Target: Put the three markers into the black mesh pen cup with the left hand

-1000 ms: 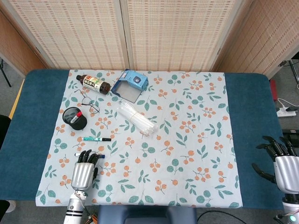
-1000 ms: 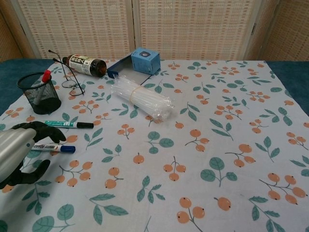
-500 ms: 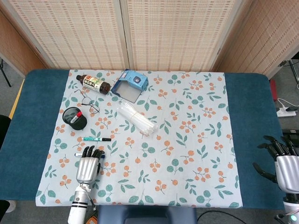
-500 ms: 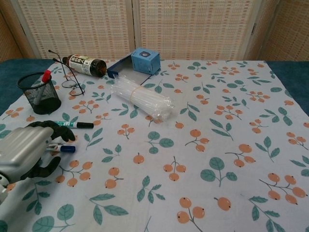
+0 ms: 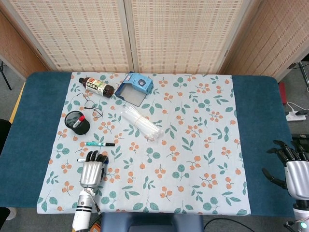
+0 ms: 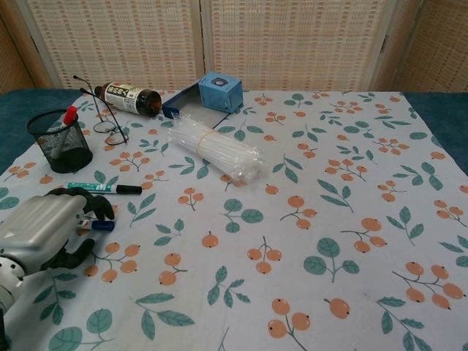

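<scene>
The black mesh pen cup (image 5: 77, 123) (image 6: 60, 142) stands at the left of the cloth with a red-capped marker (image 5: 81, 118) (image 6: 69, 115) upright in it. A green marker (image 5: 100, 144) (image 6: 103, 188) lies flat in front of the cup. Closer in lies a blue marker; only its blue cap (image 6: 102, 225) and its white end (image 5: 80, 160) show. My left hand (image 5: 91, 170) (image 6: 42, 228) covers the rest, fingers curled down over the barrel and thumb apart below it. My right hand (image 5: 292, 166) hangs off the table's right edge, fingers spread, holding nothing.
At the back left, a brown bottle (image 5: 99, 87) lies on its side beside wire-framed glasses (image 5: 90, 103). An open blue box (image 5: 136, 87) sits behind a bundle of clear plastic tubes (image 5: 141, 123). The floral cloth (image 5: 193, 145) covers the table's middle.
My left hand slid to the right over the blue marker, and its fingers now hide most of the barrel. Neither marker on the cloth has moved. The right hand hardly shifted.
</scene>
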Tool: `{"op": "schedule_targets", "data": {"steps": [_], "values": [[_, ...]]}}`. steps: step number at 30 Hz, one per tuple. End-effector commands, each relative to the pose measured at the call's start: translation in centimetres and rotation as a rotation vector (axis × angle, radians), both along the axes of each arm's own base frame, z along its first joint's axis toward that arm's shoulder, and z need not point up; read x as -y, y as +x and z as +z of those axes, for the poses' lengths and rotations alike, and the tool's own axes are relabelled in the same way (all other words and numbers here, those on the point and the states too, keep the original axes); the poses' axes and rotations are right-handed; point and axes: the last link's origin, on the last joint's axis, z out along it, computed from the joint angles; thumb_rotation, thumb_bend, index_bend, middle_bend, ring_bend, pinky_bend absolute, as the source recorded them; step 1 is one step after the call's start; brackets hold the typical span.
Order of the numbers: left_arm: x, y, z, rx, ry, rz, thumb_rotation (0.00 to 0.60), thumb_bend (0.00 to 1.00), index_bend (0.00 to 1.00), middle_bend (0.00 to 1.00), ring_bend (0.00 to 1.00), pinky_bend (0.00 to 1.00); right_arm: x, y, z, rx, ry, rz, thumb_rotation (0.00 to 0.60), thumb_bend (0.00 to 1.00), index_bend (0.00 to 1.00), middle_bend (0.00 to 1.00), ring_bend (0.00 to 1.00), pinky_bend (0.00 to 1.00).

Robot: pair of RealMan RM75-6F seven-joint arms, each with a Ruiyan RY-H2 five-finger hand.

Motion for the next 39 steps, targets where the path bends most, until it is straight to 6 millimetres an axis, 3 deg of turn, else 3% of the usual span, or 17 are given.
{"op": "schedule_targets", "data": {"steps": [1, 14, 34, 39], "values": [[-0.1, 0.1, -0.3, -0.005, 0.007, -0.003, 0.6, 0.42, 0.36, 0.34, 0.14, 0.14, 0.0, 0.0, 0.0, 0.0, -0.001, -0.001, 0.6, 0.1, 0.4, 0.22, 0.32, 0.16], [-0.7, 0.2, -0.5, -0.026, 0.041, -0.004, 0.6, 0.42, 0.46, 0.6, 0.23, 0.17, 0.1, -0.3, 0.1, 0.002, -0.001, -0.009, 0.6, 0.1, 0.4, 0.22, 0.32, 0.16], [-1.0, -0.5, 0.1, -0.038, 0.097, 0.016, 0.6, 0.42, 0.49, 0.66, 0.27, 0.19, 0.0, -0.3, 0.2, 0.0, -0.007, -0.009, 0.6, 0.1, 0.4, 0.22, 0.33, 0.16], [-1.1, 0.5, 2.2, -0.013, 0.159, -0.046, 0.6, 0.42, 0.5, 0.67, 0.28, 0.19, 0.0, -0.4, 0.3, 0.004, -0.012, -0.009, 0.6, 0.1, 0.41, 0.22, 0.33, 0.16]]}}
